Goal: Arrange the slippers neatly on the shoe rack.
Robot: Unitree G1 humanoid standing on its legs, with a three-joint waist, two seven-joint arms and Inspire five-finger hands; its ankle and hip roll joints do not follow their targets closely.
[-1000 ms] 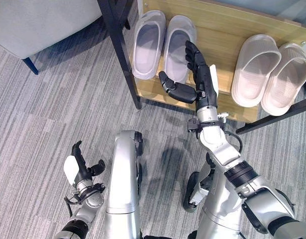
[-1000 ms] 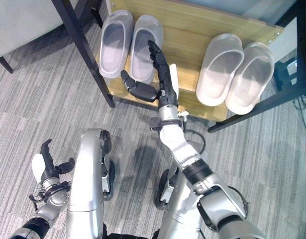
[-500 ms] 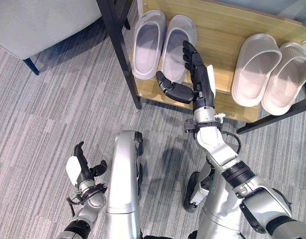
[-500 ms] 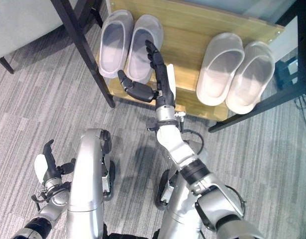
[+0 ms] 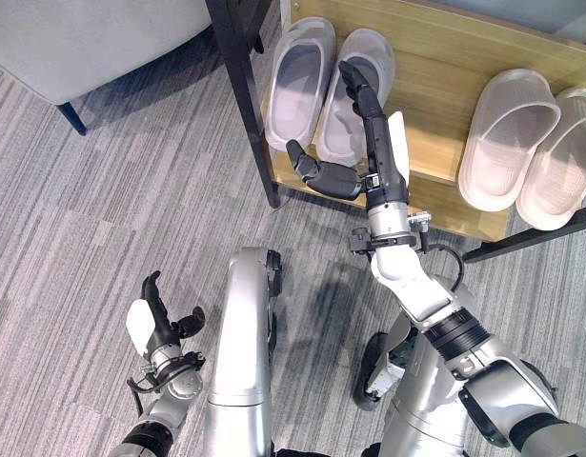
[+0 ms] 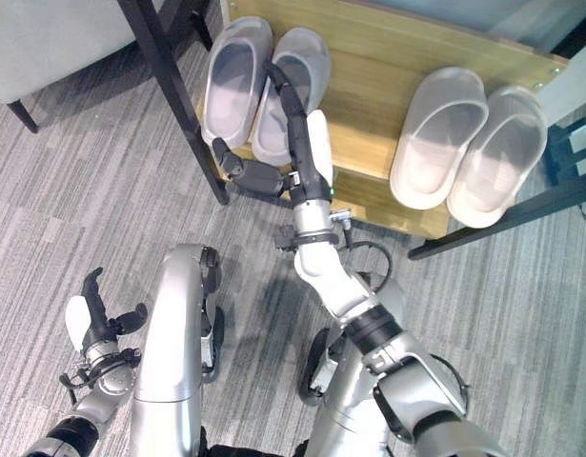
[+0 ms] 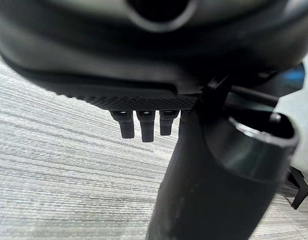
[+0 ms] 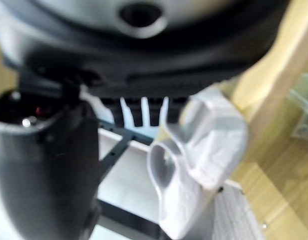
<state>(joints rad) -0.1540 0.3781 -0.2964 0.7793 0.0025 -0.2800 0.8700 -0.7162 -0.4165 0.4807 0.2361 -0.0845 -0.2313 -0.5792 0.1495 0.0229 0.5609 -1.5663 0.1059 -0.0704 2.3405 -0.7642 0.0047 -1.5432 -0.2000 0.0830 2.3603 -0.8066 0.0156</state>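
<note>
Nearly done: pale lilac rubber slippers (image 5: 331, 84) and cream pair (image 5: 531, 143) paired on wooden shoe rack shelf (image 5: 435, 67); right hand (image 5: 369, 143), fingers straight and spread, nudging lilac pair; left hand (image 5: 157, 319) loosely open, idle.

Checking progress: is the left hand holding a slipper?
No, the left hand hangs low over the carpet, fingers relaxed, holding nothing.

Count, by kind
4 slippers: 2 grey slippers (image 5: 323, 90), 2 white slippers (image 5: 535, 148); 1 shoe rack (image 5: 443, 76); 1 chair (image 5: 73, 43).
</note>
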